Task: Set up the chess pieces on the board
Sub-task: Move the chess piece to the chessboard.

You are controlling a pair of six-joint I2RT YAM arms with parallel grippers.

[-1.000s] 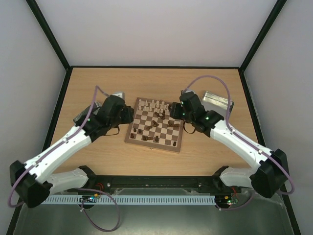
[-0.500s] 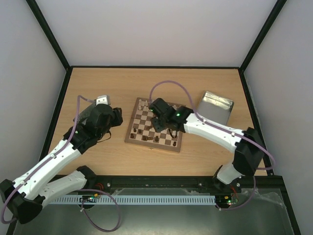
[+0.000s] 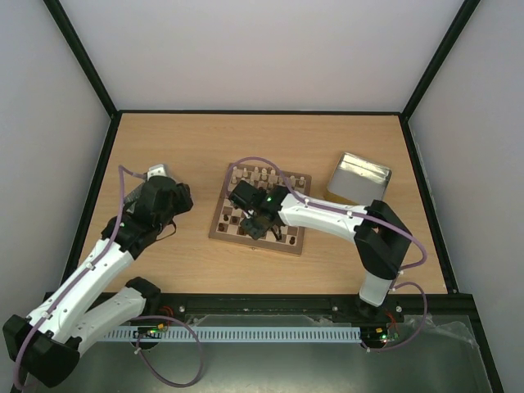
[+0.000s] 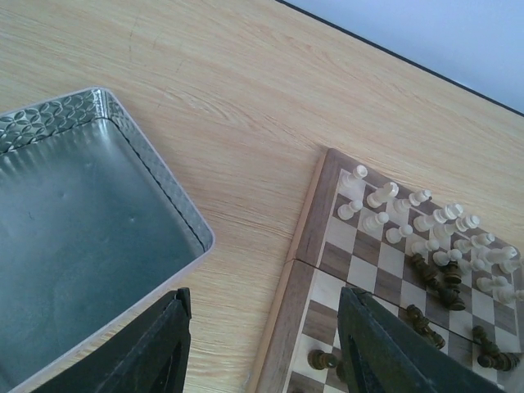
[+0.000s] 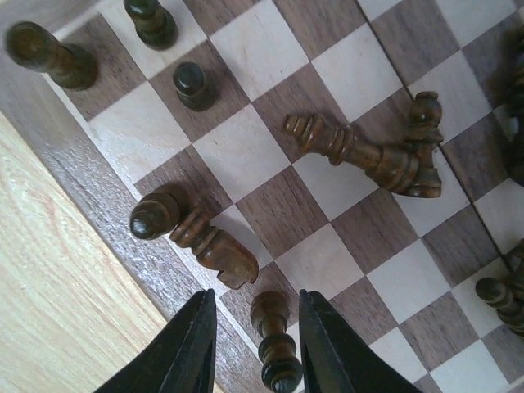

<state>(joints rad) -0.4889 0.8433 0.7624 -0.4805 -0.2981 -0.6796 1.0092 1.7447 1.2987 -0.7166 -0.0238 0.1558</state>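
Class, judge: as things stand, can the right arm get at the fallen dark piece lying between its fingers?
Probably yes: the right gripper straddles that dark piece, jaws apart, with nothing else in the gap.

Wooden table [image 3: 246, 139] bears the board [image 4: 311, 213], left tin [image 4: 82, 229] and right tin [image 3: 360, 176].

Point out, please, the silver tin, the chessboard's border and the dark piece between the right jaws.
silver tin [image 4: 74, 237]: left wrist view, bare floor.
chessboard [image 4: 309, 214]: left wrist view, tan border.
dark piece [image 5: 274, 342]: right wrist view, its stem.
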